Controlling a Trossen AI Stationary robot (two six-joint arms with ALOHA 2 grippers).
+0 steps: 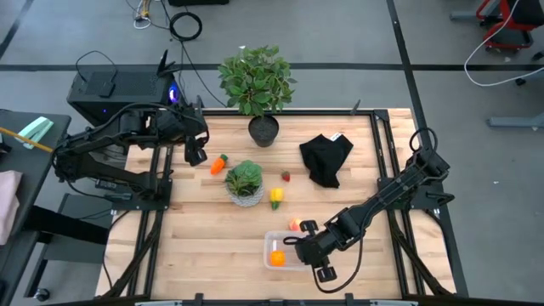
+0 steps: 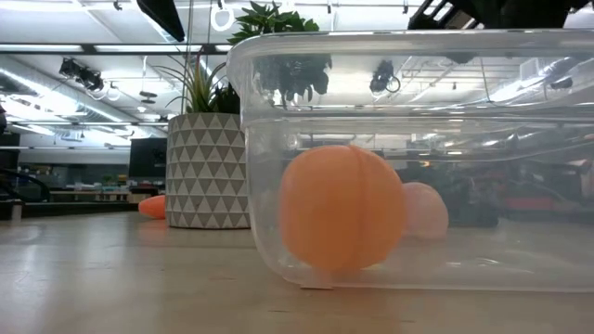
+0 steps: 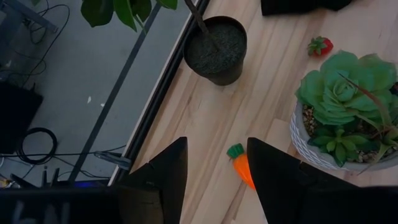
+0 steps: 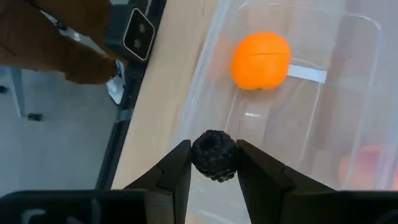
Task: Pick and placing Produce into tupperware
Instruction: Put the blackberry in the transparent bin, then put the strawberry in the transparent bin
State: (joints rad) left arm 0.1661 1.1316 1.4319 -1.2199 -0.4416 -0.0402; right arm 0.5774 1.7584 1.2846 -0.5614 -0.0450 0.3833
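Right wrist view shows the right gripper (image 4: 212,163) pinching a small black bumpy berry (image 4: 213,154) over the tupperware (image 1: 287,252) — an orange ball (image 4: 261,60) sits inside. The left gripper (image 3: 214,180) hangs with fingers spread above the carrot (image 3: 241,167) — near the white pot (image 1: 245,195) on the desk (image 1: 204,246).

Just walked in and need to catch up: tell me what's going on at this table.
The robot is sorting toy produce into the clear tupperware. The right gripper holds a small dark berry-like piece over the container, where the orange ball already sits. The left gripper hovers open above the carrot beside the white-potted succulent. The strawberry and the yellow piece lie loose.
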